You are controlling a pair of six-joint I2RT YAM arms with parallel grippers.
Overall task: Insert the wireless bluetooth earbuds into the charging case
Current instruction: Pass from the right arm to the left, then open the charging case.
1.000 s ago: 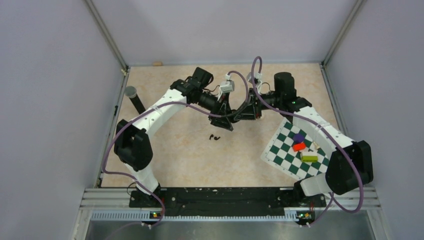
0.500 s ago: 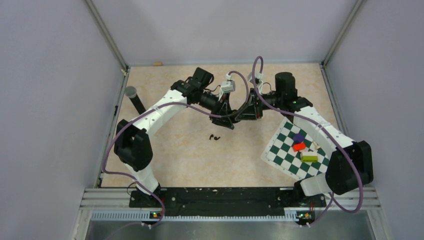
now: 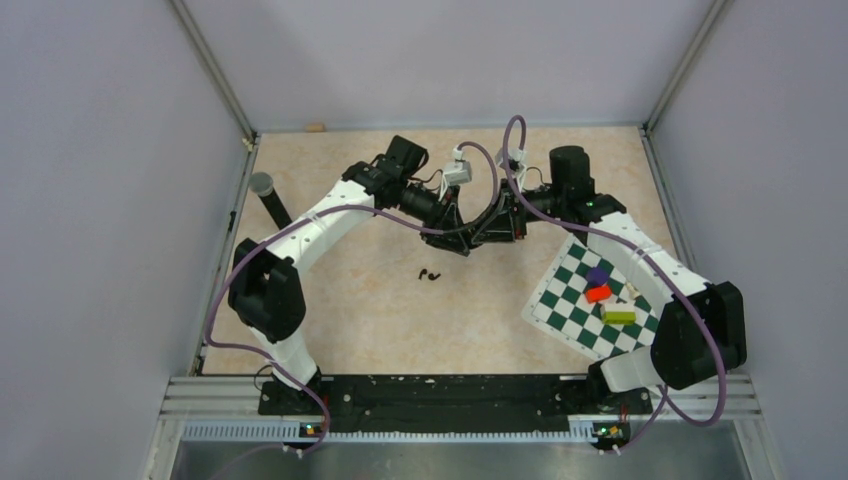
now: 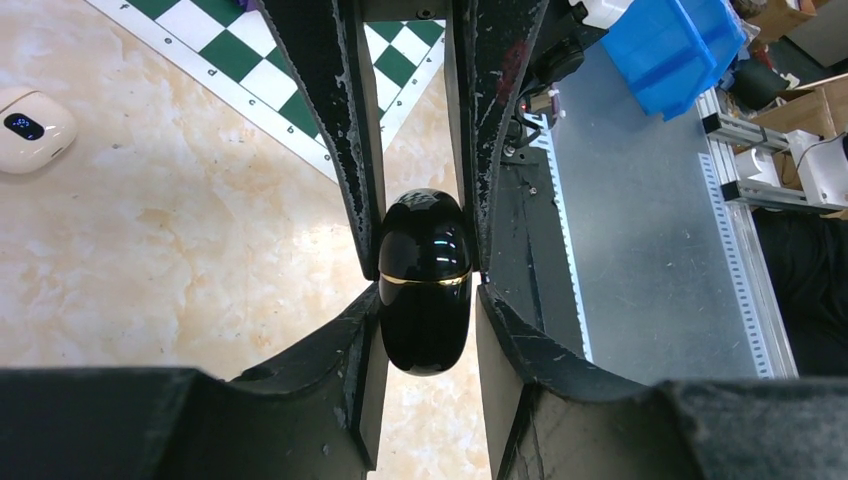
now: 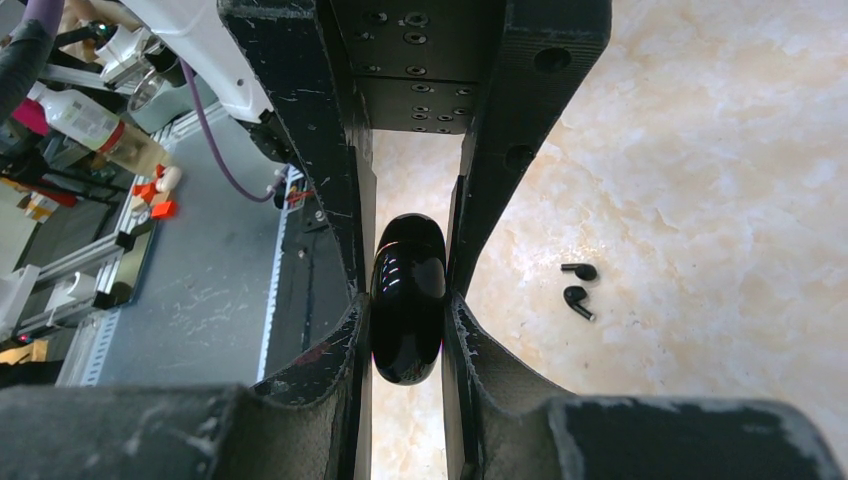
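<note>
Seen from the top camera, the two arms reach inward and meet over the far middle of the table (image 3: 350, 310). The left gripper (image 3: 458, 240) and the right gripper (image 3: 488, 228) stand tip to tip. What is between them is too small and dark to make out from here. The two earbuds (image 3: 430, 273) lie on the bare table just in front of the grippers, close to each other, and nothing holds them. On the right a green and white chessboard (image 3: 565, 290) lies turned at an angle. It carries a purple block (image 3: 598, 275), a red block (image 3: 598, 293) and a yellow-green block (image 3: 619, 316). A dark post (image 3: 268, 195) stands near the left edge.

In the left wrist camera, the charging case (image 4: 424, 280) is glossy black with a thin gold seam around its middle, and it is held off the table. The left gripper's own fingers (image 4: 345, 360) are closing on both sides of it, but this gripper is not yet clamped on the case. The right gripper's fingers (image 4: 330, 100) come from the opposite side and grip its other half. A white case (image 4: 30, 122) lies on the table at the far left.

In the right wrist camera, the right gripper's fingers (image 5: 340, 360) are closed tightly on the charging case, and the left gripper's fingers (image 5: 315, 150) are closing on it from the other end. The earbuds lie side by side on the table to the right, apart from the case and outside it.
</note>
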